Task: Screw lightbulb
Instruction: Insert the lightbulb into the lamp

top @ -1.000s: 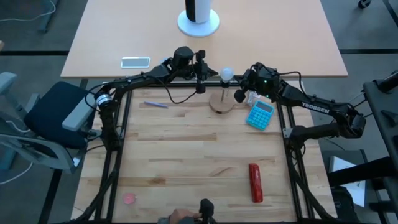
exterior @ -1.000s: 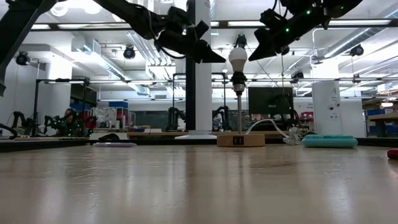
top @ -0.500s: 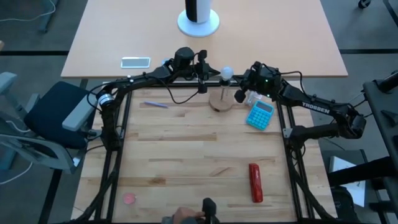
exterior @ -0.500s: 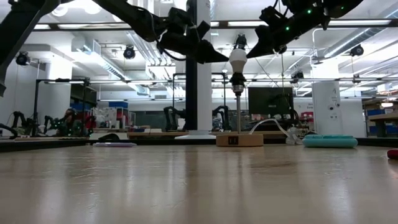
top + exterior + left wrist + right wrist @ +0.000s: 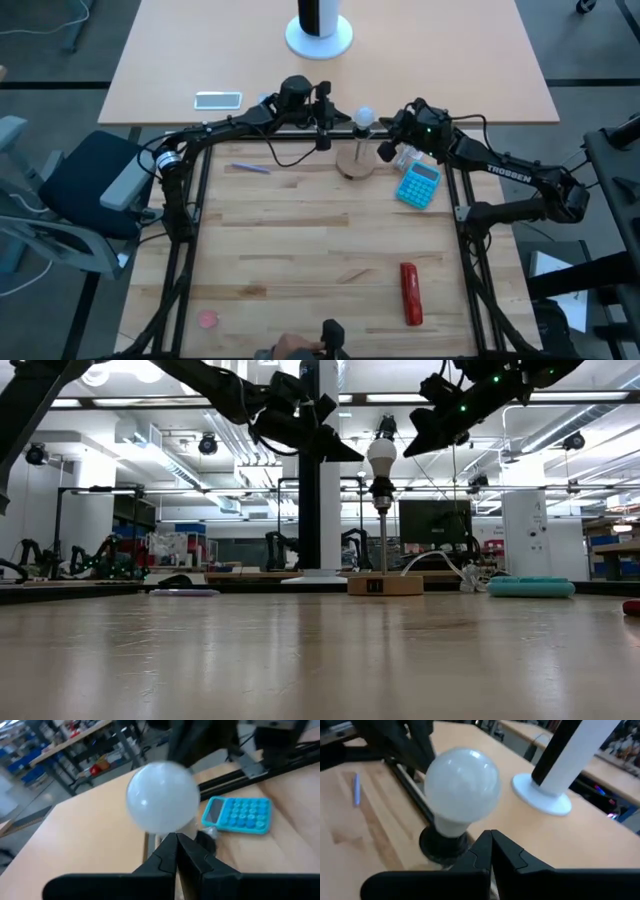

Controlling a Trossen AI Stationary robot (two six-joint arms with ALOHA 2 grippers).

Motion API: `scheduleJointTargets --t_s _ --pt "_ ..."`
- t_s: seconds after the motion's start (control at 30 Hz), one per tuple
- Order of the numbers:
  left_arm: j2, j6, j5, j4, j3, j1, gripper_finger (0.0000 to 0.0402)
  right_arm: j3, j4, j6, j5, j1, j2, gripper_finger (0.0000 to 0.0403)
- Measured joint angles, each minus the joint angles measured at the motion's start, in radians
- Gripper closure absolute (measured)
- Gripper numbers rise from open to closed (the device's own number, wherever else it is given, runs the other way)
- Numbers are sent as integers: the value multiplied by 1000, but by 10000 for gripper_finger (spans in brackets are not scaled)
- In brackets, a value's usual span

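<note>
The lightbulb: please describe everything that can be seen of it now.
The lightbulb is small, white and frosted, with a round globe above a narrow neck. It stands upright in a dark socket on top of a thin post rising from a round wooden base. Neither shut gripper appears to touch it.

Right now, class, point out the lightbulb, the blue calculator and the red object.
lightbulb (image 5: 381,457), low view, middle of the white globe.
blue calculator (image 5: 418,184), high view, keypad centre.
red object (image 5: 410,293), high view, middle of its length.

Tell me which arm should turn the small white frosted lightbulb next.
Either, barely: the left gripper and right gripper, both shut, flank the lightbulb on its post without touching. Left looks marginally closer.
</note>
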Motion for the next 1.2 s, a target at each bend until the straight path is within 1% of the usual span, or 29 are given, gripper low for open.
scheduleJointTargets --t_s 0.07,0.13,0.27,0.37,0.5,0.63,0.77,0.97,1.2 --pt "0 1 35 9 0 0 401 0 23 -12 -8 -10 0 403" --pt "1 2 44 18 0 -2 401 0 41 -19 -21 -17 3 403" --pt "2 -2 43 38 0 -1 401 0 64 -20 -85 -20 11 403" --pt "3 -5 38 37 0 0 401 1 75 -15 -91 -20 15 403" --pt "3 -6 37 39 0 0 401 1 72 6 -136 -20 17 403" --pt "3 -16 14 37 0 0 401 1 69 23 -145 -15 17 403" --pt "3 -25 11 37 0 0 401 1 69 42 -189 -14 17 403" --pt "3 -25 9 38 0 2 401 1 68 53 -187 -2 17 403" --pt "-16 -25 17 -5 0 15 401 1 17 59 -77 -5 3 403"
